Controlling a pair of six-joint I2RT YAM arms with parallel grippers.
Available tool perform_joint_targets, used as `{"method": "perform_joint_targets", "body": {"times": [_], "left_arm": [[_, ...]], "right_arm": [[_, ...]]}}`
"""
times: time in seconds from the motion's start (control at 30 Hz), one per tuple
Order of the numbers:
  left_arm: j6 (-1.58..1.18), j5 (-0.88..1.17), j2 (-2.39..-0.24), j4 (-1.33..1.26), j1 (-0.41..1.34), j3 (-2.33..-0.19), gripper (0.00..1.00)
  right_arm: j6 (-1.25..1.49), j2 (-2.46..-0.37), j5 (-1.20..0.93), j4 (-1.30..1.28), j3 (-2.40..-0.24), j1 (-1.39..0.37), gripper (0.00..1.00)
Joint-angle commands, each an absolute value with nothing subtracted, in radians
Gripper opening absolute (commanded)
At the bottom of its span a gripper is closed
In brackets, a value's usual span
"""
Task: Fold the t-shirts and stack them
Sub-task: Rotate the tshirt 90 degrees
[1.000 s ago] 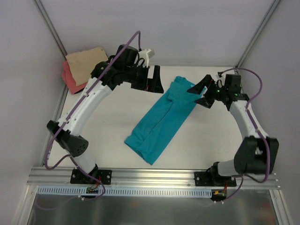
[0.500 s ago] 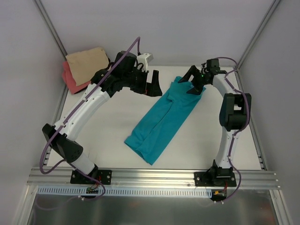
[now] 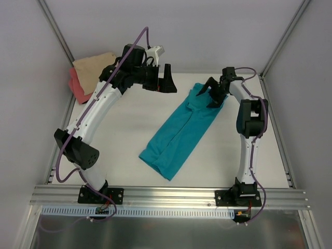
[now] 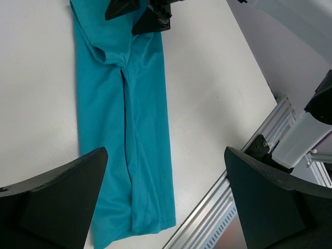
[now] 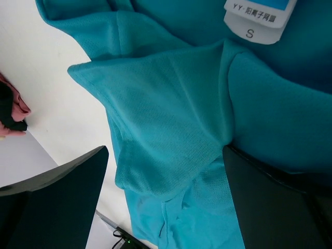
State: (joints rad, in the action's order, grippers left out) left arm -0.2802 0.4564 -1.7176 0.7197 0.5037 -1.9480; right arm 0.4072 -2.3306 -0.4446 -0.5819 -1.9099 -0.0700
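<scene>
A teal t-shirt (image 3: pixel 179 132) lies folded into a long narrow strip, running diagonally from the far centre toward the near middle of the table. Its white neck label (image 5: pixel 258 15) shows in the right wrist view. My right gripper (image 3: pixel 209 95) hovers open low over the collar end, its jaws straddling a folded sleeve (image 5: pixel 166 109). My left gripper (image 3: pixel 168 85) hangs open above the table, left of that same end, holding nothing. In its own view the teal t-shirt (image 4: pixel 124 129) lies below the wide jaws. A tan t-shirt (image 3: pixel 93 70) rests on a coral-pink one (image 3: pixel 78 88) in the far left corner.
An aluminium rail (image 3: pixel 166 194) carrying both arm bases runs along the near edge. Grey walls and slanted frame posts (image 3: pixel 57 31) close in the back and sides. White table (image 3: pixel 119 124) shows on both sides of the teal strip.
My right gripper has come down to the collar end of the teal t-shirt. My left gripper has drawn slightly back. Both stay open.
</scene>
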Motion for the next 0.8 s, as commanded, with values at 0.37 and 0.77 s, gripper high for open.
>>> {"method": "perform_joint_targets", "body": {"times": [0.37, 0.77], "left_arm": [[-0.278, 0.491, -1.735, 0.804, 0.466, -2.039, 0.99], [-0.279, 0.489, -1.726, 0.808, 0.443, -2.014, 0.99]], "right_arm": [[0.581, -2.686, -0.599, -0.533, -2.396, -0.149, 0.99], [0.730, -2.780, -0.914, -0.232, -2.442, -0.242, 0.99]]}}
